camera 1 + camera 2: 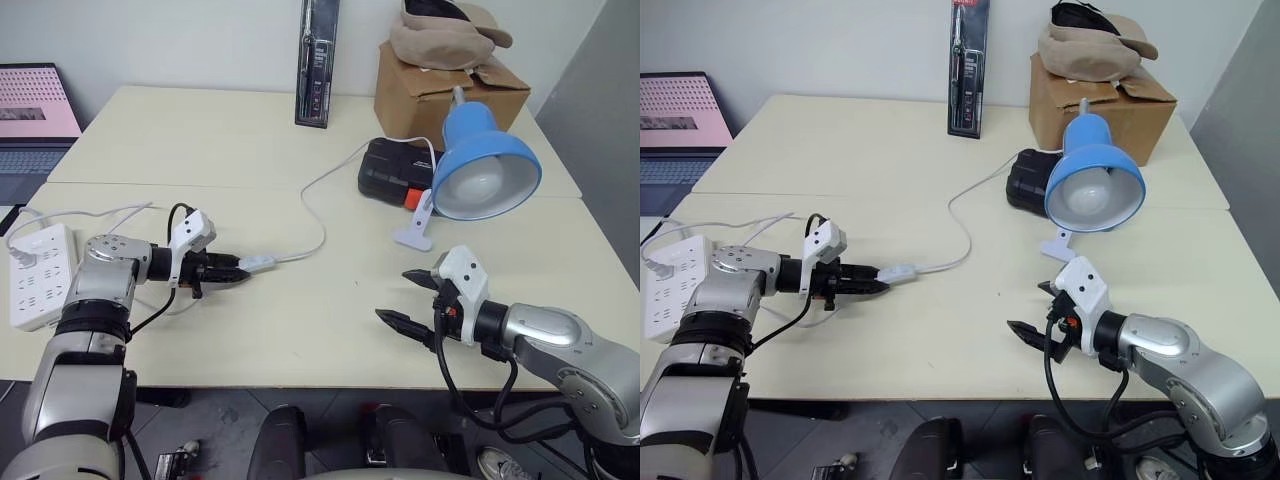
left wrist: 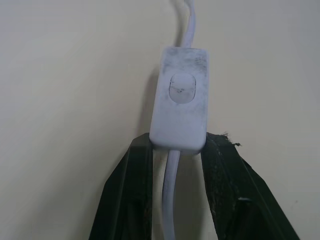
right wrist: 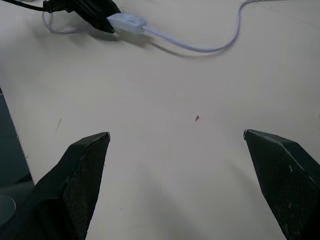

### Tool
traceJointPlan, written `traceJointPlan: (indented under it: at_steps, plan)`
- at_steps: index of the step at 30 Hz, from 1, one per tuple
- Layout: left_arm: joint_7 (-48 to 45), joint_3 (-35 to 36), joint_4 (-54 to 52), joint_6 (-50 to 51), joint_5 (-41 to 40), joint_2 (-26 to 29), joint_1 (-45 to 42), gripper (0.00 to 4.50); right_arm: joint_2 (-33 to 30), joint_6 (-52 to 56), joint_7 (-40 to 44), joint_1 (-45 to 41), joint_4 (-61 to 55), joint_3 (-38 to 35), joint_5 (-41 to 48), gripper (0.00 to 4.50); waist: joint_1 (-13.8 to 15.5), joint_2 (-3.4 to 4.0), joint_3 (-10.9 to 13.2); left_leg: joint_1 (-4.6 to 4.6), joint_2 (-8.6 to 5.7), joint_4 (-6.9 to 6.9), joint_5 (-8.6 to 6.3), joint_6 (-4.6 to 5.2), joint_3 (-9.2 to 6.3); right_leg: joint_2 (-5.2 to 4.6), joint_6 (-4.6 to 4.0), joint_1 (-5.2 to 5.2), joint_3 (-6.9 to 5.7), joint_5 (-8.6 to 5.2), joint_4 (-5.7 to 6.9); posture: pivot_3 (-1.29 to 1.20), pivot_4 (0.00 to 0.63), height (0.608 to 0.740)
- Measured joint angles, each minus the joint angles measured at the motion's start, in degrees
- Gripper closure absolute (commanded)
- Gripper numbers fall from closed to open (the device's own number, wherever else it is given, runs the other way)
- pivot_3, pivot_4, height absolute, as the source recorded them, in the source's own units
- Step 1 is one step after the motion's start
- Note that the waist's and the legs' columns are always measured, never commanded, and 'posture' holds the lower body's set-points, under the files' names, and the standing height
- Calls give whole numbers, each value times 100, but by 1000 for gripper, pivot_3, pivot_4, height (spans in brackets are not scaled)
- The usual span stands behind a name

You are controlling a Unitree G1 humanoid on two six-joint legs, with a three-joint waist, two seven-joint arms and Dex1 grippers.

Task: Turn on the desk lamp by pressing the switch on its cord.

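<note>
The left claw (image 1: 240, 275) lies low over the pale cream surface (image 1: 300, 330), its two black fingers (image 2: 127, 200) clenched on the near end of the small white oblong plastic switch (image 2: 179, 107). In the left wrist view the switch's end sits wedged between the fingertips, its oval rocker button facing up and clear of the fingers. The thin white cord (image 1: 318, 215) runs out of the switch's far end, curves across the surface and climbs toward the desk lamp (image 1: 485, 160), a glossy blue dome shade with a white inside and a round bulb, standing on a small white base (image 1: 413, 238) near the far right of the surface. The shade faces the robot and tilts downward. The cord's other stretch passes back between the left claw's fingers.

The right claw (image 1: 408, 300) hovers above the surface's near right part, well apart from the switch, its black fingers (image 3: 82, 175) spread wide and grasping nothing.

A white multi-socket power strip (image 1: 40, 275) lies at the left edge with a white cable plugged in. Behind the lamp sit a black boxy device (image 1: 395, 170) and a brown cardboard box (image 1: 440, 95) topped with a beige cloth bundle (image 1: 445, 35). A black narrow packaged item (image 1: 318, 60) leans upright against the far wall, and a laptop (image 1: 35, 115) with a pinkish screen stands at far left.
</note>
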Motion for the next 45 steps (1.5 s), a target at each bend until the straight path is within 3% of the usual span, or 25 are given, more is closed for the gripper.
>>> traceJointPlan:
  at_steps: [3, 9, 14, 17, 20, 26, 45]
  plan:
    - [385, 90, -1167, 523, -194, -109, 255, 3457, 402, 1, -124, 157, 73, -218, 239, 0, 9, -1, 0, 1, -1, 2, 0, 0, -3, 0, 1, 6, -1, 0, -1, 0, 150, 740]
    - [1333, 2, -3176, 1918, -426, -459, 353, 3458, 1971, 442, -1180, 404, 408, -731, 1210, 0, -6, -1, -2, 12, 0, 4, 2, -1, -2, 1, 5, 14, 5, 3, 6, 0, 150, 740]
    - [1969, -223, -4022, 2893, -543, -721, 370, 3458, 3340, 787, -2397, 138, 1037, -925, 2078, 0, -44, 6, 0, 37, 1, -2, 4, -1, 3, 5, 7, 21, 20, 5, 16, 0, 150, 740]
    - [2202, -313, -4174, 3150, -566, -789, 382, 3458, 3818, 760, -2900, -175, 1318, -1017, 2420, 0, -42, 5, 0, 39, -1, -3, 4, 0, 2, 5, 7, 24, 20, 5, 16, 0, 150, 740]
    - [2538, -391, -4229, 3398, -564, -878, 381, 3458, 3898, 475, -3474, -648, 2016, -1167, 2759, 0, -45, 6, 0, 37, -8, -2, 5, 1, 8, 1, 13, 25, 28, 9, 6, 0, 150, 740]
    - [2812, -501, -4226, 3535, -587, -939, 360, 3458, 4148, 38, -3836, -1253, 2674, -1242, 3092, 0, -52, 7, 1, 36, -5, -13, 4, 1, 8, 5, 12, 22, 30, 8, 3, 0, 150, 740]
    - [2929, -533, -4217, 3593, -704, -950, 341, 3458, 4354, -484, -4000, -1544, 3643, -1006, 3302, 0, -106, 8, 2, 35, -5, -13, 4, 1, 8, 2, 12, 21, 31, 8, 2, 0, 150, 740]
